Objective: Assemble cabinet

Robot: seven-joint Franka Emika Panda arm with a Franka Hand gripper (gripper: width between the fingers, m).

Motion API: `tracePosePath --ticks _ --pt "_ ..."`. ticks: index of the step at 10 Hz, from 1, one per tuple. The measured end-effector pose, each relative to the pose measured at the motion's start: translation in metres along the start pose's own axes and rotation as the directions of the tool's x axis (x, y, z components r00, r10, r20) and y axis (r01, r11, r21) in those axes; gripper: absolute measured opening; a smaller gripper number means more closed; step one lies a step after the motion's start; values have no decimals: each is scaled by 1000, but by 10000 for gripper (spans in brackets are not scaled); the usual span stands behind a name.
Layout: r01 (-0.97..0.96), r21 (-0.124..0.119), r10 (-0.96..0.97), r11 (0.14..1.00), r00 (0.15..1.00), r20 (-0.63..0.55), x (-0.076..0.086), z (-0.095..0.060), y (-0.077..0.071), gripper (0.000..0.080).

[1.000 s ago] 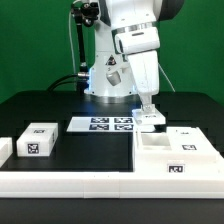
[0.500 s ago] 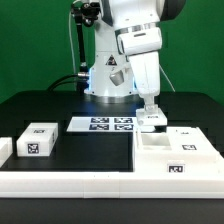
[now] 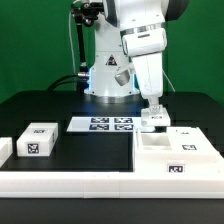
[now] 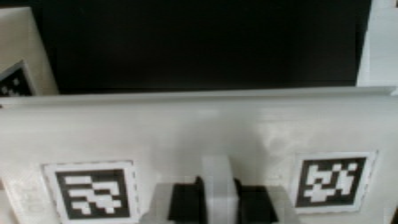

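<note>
The cabinet (image 3: 172,158) is the large white boxy body at the exterior view's front right, with a tag on its front face. My gripper (image 3: 153,113) hangs just behind its back left corner and is shut on a small white tagged panel (image 3: 154,121), held low over the table. In the wrist view this panel (image 4: 214,125) fills the lower part of the frame, with one tag on each side. My gripper (image 4: 219,203) pinches the thin handle at its middle between the dark fingers (image 4: 185,203).
The marker board (image 3: 100,124) lies at mid table. A white block with two tags (image 3: 40,140) and another white piece (image 3: 4,150) sit at the left. A long white rail (image 3: 70,182) runs along the front.
My gripper has moved a little toward the exterior view's right with the white panel in it. Nothing else has moved.
</note>
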State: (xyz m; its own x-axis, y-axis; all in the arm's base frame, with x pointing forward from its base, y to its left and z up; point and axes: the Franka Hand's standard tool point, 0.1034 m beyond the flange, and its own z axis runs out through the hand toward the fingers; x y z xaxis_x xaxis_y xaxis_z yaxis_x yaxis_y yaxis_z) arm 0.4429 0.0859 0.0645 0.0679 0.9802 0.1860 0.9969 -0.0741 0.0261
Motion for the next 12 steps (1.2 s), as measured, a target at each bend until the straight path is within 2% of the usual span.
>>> tracePosePath --ticks 2,3,7,12 --pt "10 -3 -10 1000 1000 7 -8 -1 2 62" --pt "-1 6 1 1000 1000 11 -10 -1 3 62" --pt "-14 19 14 1000 1000 5 -11 4 1 62" --pt "-18 7 18 1000 1000 -2 -10 2 11 62"
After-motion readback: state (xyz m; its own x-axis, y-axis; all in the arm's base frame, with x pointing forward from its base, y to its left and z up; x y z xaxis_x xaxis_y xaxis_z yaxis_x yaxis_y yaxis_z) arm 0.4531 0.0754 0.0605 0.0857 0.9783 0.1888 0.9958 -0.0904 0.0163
